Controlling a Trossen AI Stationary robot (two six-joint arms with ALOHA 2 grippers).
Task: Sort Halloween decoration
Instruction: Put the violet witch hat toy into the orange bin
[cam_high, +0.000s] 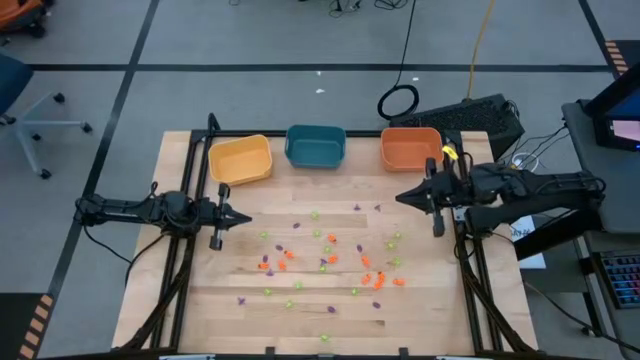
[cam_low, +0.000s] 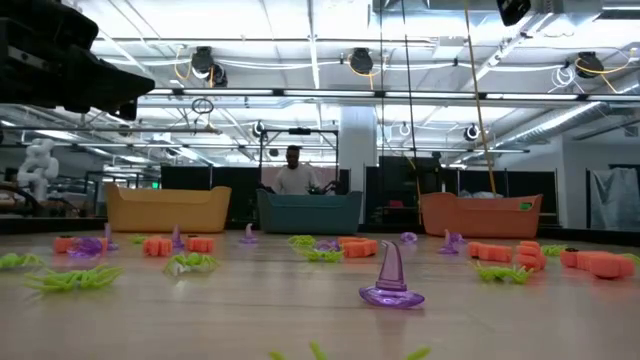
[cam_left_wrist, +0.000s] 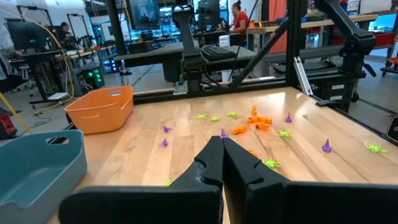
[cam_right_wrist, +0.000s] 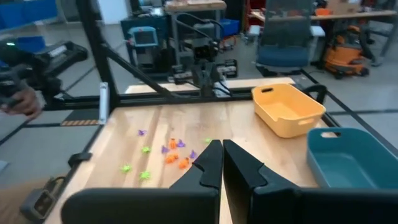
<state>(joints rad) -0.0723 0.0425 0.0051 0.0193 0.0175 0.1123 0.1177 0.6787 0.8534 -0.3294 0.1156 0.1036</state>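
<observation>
At table's side edges, left claw (cam_high: 244, 217), right claw (cam_high: 401, 197) pressed together; trinkets (cam_high: 330, 262) mid-table.

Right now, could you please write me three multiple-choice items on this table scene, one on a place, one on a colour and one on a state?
1. Where does the teal bin stand?
A. between the yellow bin and the orange bin
B. at the row's left end
C. among the trinkets

2. What colour is the witch-hat trinket nearest the low camera?
A. orange
B. purple
C. green

3. How is the left gripper?
A. shut on a trinket
B. open
C. shut, holding nothing

Answers: 1 A, the high view shows it in the middle; 2 B, it is clear purple; 3 C, its fingers meet with nothing between.
</observation>
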